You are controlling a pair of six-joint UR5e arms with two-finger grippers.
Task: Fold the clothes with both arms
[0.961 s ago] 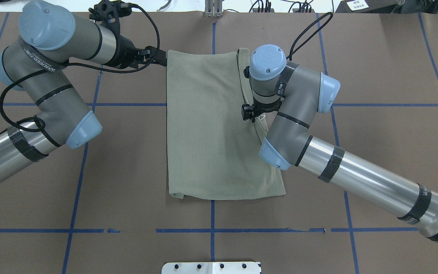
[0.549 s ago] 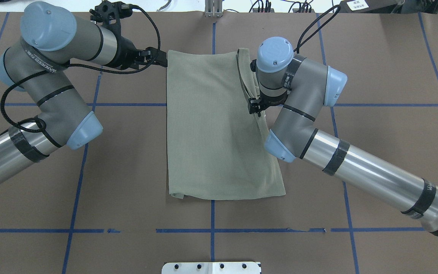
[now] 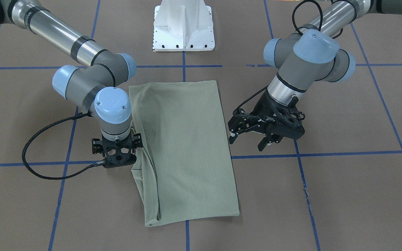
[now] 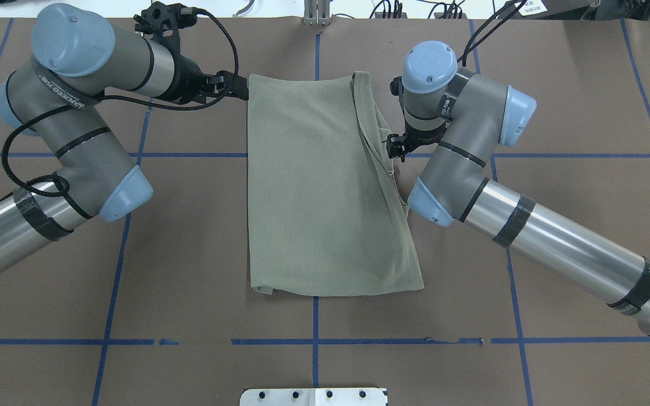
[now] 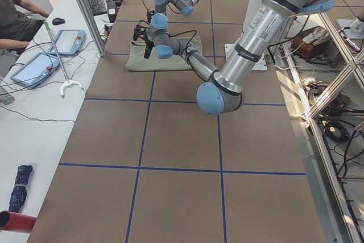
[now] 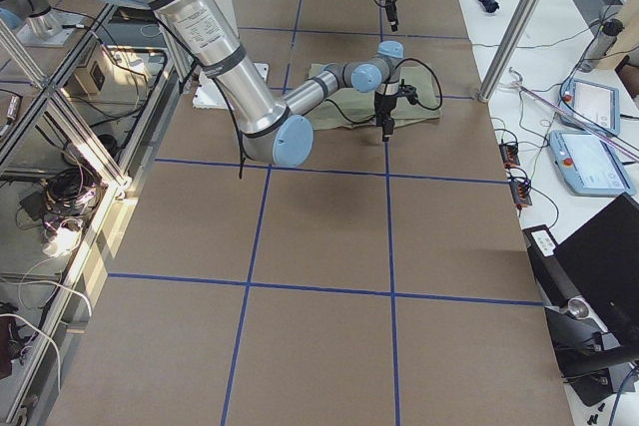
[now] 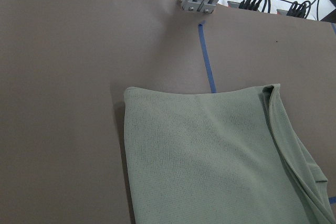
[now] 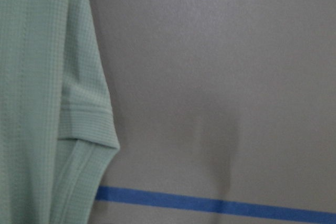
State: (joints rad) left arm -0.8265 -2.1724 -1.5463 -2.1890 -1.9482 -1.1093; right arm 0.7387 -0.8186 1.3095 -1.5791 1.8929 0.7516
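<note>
The pale sage-green shirt (image 4: 325, 186) lies flat on the brown table, folded into a tall rectangle, with a sleeve fold along its right edge (image 4: 378, 146). It also shows in the front view (image 3: 183, 146) and in the left wrist view (image 7: 210, 161). My left gripper (image 4: 237, 85) is open and empty, raised well above the table beside the shirt's far left corner (image 3: 247, 142). My right gripper (image 4: 395, 149) points straight down just off the shirt's right edge (image 3: 117, 160). Its jaws look spread, with nothing in them. The right wrist view shows the ribbed cuff (image 8: 84, 119) on bare table.
The white pedestal base (image 3: 183, 28) stands at the near table edge (image 4: 313, 396). Blue tape lines (image 4: 313, 321) grid the table. An aluminium post (image 4: 316, 14) stands at the far edge. The right arm's black cable (image 3: 47, 170) loops onto the table. A side table with tablets (image 5: 40, 61) flanks the table.
My right arm has moved right and toward the far edge, from over the shirt's right fold to just off its edge. The left arm and the shirt have stayed put.
</note>
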